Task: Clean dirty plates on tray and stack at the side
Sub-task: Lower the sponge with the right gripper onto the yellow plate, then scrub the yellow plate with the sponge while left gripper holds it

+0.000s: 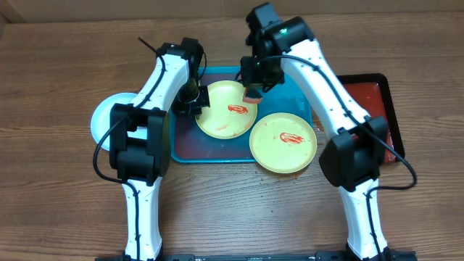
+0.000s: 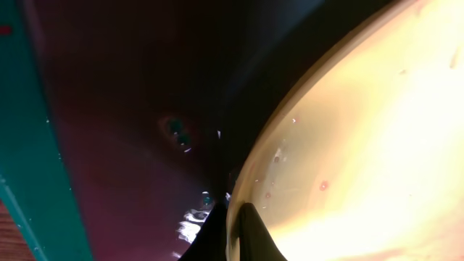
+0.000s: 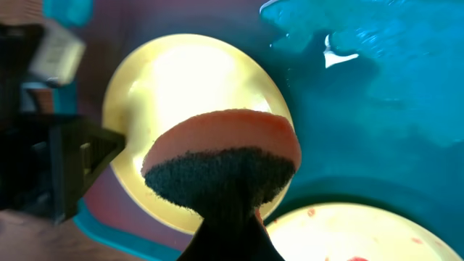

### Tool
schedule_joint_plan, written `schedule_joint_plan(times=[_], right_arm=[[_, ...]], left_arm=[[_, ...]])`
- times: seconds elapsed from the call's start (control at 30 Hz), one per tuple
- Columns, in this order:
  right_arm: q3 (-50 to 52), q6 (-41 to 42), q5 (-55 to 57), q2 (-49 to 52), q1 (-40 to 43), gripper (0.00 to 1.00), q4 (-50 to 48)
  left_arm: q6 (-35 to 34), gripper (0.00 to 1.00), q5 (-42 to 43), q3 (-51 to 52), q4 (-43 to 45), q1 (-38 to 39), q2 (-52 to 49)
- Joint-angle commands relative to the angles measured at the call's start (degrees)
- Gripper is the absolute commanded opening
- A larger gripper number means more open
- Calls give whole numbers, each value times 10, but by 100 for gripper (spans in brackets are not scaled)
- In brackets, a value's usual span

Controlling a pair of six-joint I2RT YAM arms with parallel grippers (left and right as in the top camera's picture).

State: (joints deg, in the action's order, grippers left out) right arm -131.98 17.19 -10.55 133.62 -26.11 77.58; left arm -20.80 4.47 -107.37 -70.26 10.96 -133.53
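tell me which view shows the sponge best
Right wrist: the sponge fills the middle of the frame, its orange top and dark scrub face clear, over a plate. Overhead shows only a small orange bit at the plate's far rim. Left wrist does not show it.

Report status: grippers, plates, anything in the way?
Left gripper pinching rim of left yellow-green plate on teal tray. Right gripper holding sponge above it. Sauce smear unwiped. Nothing in the way.
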Motion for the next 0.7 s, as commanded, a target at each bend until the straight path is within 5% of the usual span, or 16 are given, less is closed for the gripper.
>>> schedule_joint_plan(times=[0.0, 0.67], right_arm=[[-4, 23, -3, 19, -2, 4, -12], [-4, 61, -10, 162, -9, 4, -39]], left_arm=[[9, 4, -30, 43, -2, -15, -40], [57, 4, -30, 43, 3, -17, -40]])
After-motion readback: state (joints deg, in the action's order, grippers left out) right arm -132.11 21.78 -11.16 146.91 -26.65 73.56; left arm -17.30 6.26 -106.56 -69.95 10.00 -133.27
